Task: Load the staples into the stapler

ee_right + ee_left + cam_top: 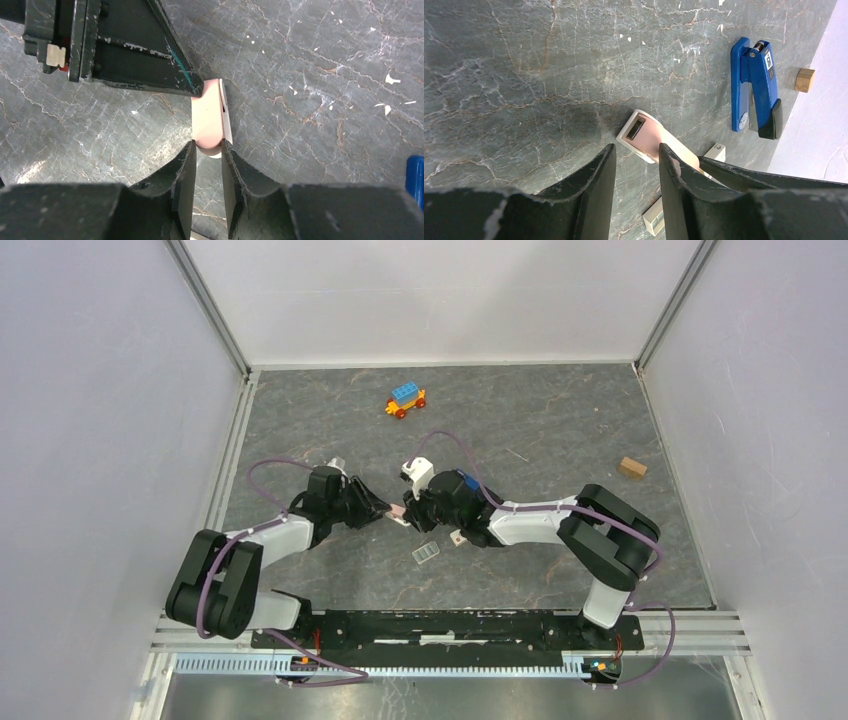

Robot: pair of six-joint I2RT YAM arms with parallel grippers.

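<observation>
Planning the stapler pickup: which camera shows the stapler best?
Left wrist: the stapler lies whole, unobstructed on the table. Top external shows only a blue patch by the right arm; right wrist just a blue sliver at its edge.

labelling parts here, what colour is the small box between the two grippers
Pale pink with a white edge; the box shows best in the left wrist view.

**Both arms meet in the middle**

The left arm (pixel 270 535) reaches from its base forward and inward, the right arm (pixel 540 520) likewise, elbows bent, wrists low, so the grippers face each other tip to tip. The left gripper (pixel 637 146) holds its jaws apart, one fingertip (pixel 194 89) touching a pink box (pixel 207 115). The right gripper (pixel 207 145) pinches that box's near end, jaws narrow.
</observation>
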